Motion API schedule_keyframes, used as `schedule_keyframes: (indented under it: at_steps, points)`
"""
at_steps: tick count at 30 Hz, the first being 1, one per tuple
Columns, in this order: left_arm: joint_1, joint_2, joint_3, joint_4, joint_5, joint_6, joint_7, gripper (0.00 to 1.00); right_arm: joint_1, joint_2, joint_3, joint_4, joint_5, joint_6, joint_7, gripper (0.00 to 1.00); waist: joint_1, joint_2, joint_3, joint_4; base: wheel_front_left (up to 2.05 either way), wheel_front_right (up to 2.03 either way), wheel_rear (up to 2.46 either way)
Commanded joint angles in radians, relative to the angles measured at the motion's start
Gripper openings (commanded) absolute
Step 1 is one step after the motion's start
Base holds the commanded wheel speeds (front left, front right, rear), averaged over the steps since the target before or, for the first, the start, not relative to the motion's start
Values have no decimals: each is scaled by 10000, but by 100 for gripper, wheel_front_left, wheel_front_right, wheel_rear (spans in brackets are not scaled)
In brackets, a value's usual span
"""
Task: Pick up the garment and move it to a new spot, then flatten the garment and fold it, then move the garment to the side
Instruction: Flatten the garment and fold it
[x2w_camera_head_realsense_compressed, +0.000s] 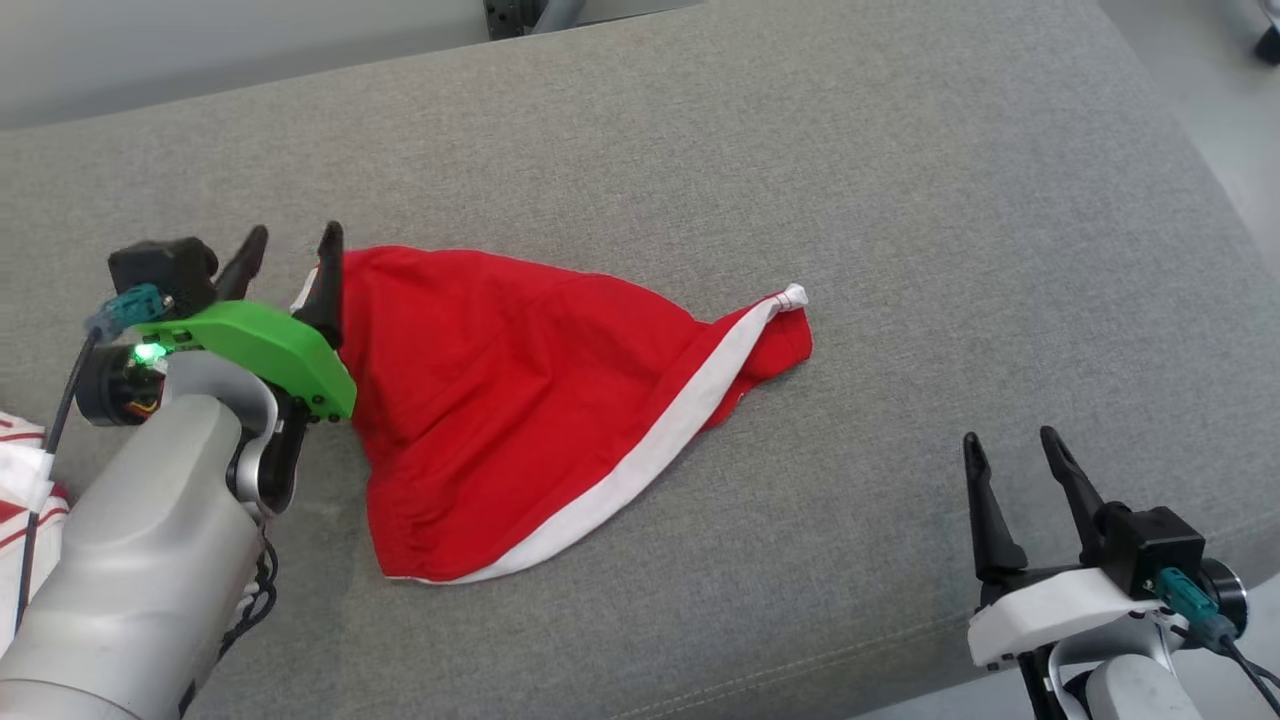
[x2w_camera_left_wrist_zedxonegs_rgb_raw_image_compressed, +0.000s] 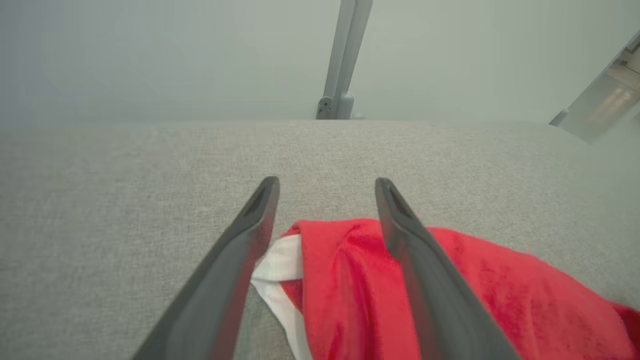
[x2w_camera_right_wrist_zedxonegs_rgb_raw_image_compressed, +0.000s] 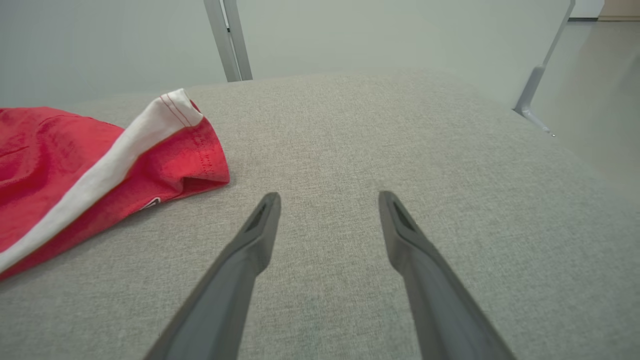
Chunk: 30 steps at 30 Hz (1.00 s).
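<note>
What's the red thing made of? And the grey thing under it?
The red garment looks like soft, matte knit cloth: it wrinkles, and stitched hems show. The grey surface looks like coarse woven upholstery fabric, probably over padding: speckled weave, a sewn seam along its front edge.

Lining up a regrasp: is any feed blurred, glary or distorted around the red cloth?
Head view: even light, no glare, red white-striped fabric garment sharp. Left wrist view: dark fingers of the left gripper and nearby cloth soft, background hazy. Right wrist view: hem stitching crisp, soft shadow beneath it.
</note>
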Motion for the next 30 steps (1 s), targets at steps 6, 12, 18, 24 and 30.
schedule_keyframes:
  at_steps: [6,12,18,24,30]
  points:
    - [2590,-136,2206,-3063,2498,628,-36,100,385,-16,-580,-412,-553,-3,-31,100,0,0,-850,755,0,0,0]
    - [5404,-504,3598,-5427,4186,651,-38,100,660,-181,-1120,-852,-1078,-3,-31,100,0,0,-1632,1423,0,0,0]
    - [7257,-766,4477,-6575,5046,376,-37,100,892,-459,-1336,-902,-1189,-3,-32,100,0,0,-2152,1819,0,0,0]
    - [9144,-1080,5376,-7372,5862,-177,-38,100,1182,-540,-1520,-733,-1147,-5,-31,100,0,0,-2465,2037,0,0,0]
    - [10325,-1401,5841,-7587,6869,-793,-38,100,1463,-363,-1605,-467,-1149,-3,-31,100,0,0,-2640,2107,0,0,0]
